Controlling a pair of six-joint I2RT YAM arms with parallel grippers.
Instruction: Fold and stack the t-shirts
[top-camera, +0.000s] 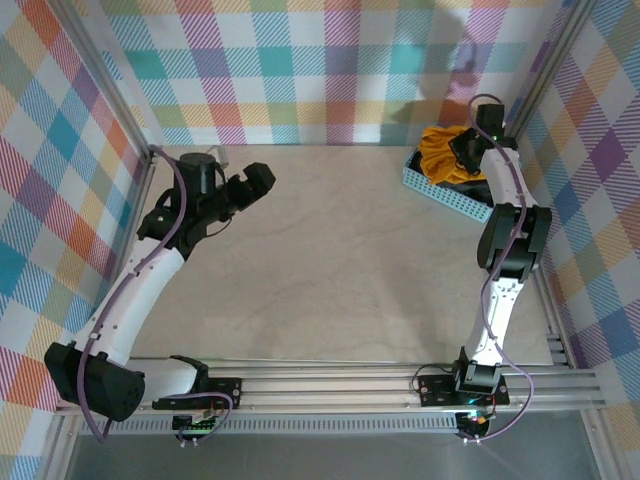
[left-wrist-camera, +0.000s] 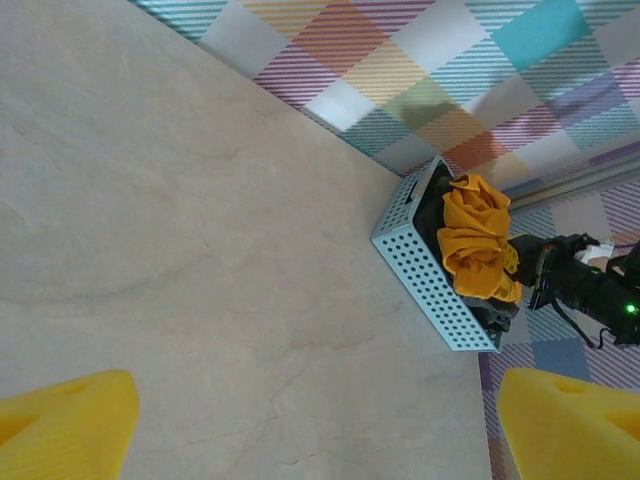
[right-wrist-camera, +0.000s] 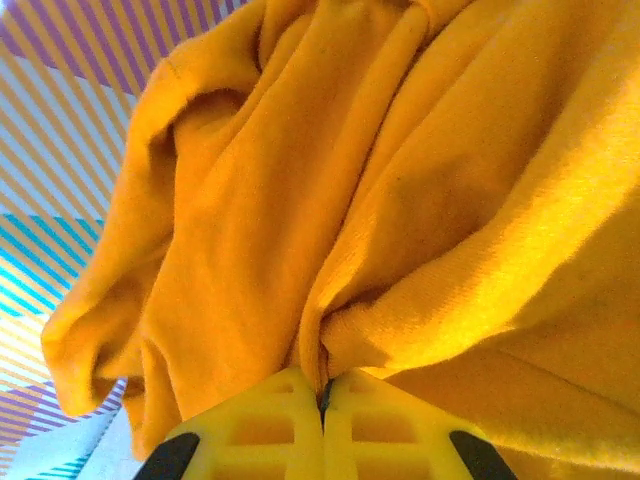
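Note:
A crumpled orange-yellow t-shirt (top-camera: 440, 152) bulges out of the light blue basket (top-camera: 437, 189) at the back right; in the left wrist view the orange-yellow t-shirt (left-wrist-camera: 478, 240) lies over a charcoal-black t-shirt (left-wrist-camera: 497, 317) whose edge peeks out at the basket's near end. My right gripper (right-wrist-camera: 322, 395) is shut on a fold of the orange-yellow t-shirt (right-wrist-camera: 400, 180), its yellow fingers (right-wrist-camera: 262, 430) pressed together with cloth pinched between them. My left gripper (top-camera: 262, 181) hangs open over the bare table at the back left, its yellow fingertips (left-wrist-camera: 65, 418) wide apart and nothing between them.
The beige tabletop (top-camera: 330, 260) stretches between the arms. Checked cloth walls and a metal frame (top-camera: 560, 60) close in the table on three sides. The basket sits near the back wall, beside my right arm (top-camera: 505, 230).

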